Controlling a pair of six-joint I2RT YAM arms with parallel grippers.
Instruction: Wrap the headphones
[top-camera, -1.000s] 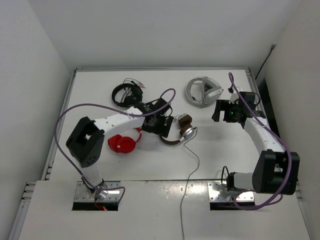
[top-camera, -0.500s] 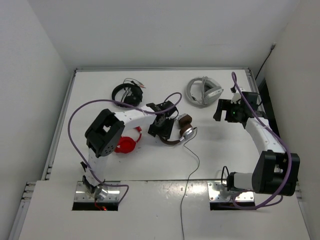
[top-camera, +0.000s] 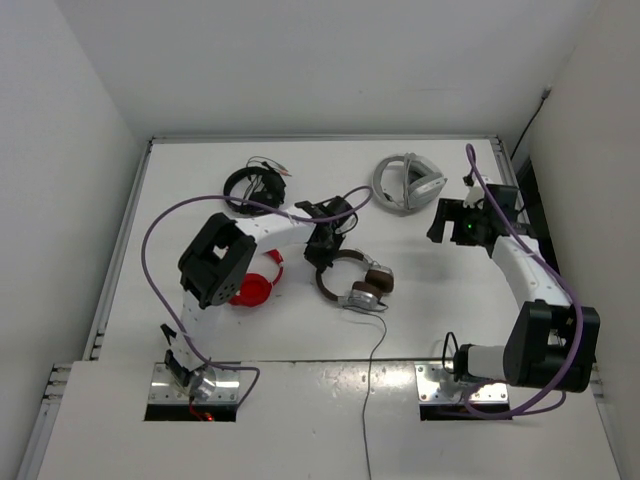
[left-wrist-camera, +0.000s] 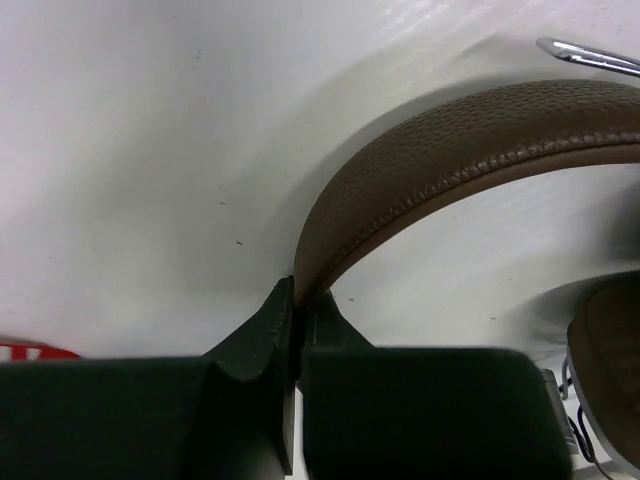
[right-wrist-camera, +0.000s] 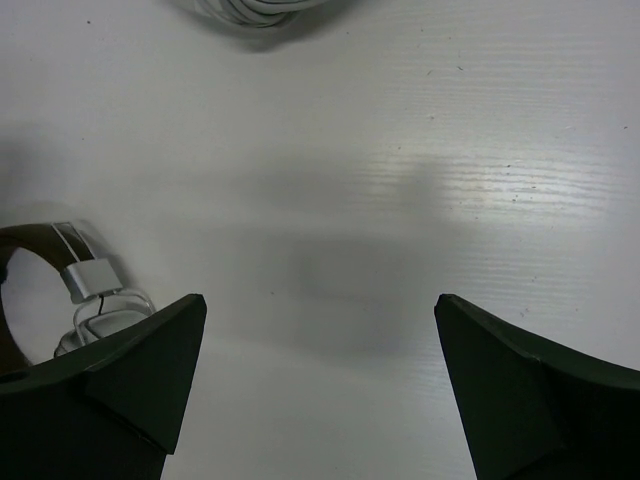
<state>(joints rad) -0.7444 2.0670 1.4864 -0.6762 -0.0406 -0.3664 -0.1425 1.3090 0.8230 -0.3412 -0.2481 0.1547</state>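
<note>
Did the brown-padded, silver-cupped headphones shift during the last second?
Yes. The headphones slid toward the near side, farther from the white-grey headphones, with the headband pinched in the shut left gripper.

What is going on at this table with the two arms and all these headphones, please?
The left gripper is closed on the brown headband of the headphones, which lie mid-table. Their cable trails loose toward the near edge, so no wrapping is done yet. The right gripper hangs open over bare table near the white-grey headphones, holding nothing. The red headphones and a black pair sit untouched.
</note>
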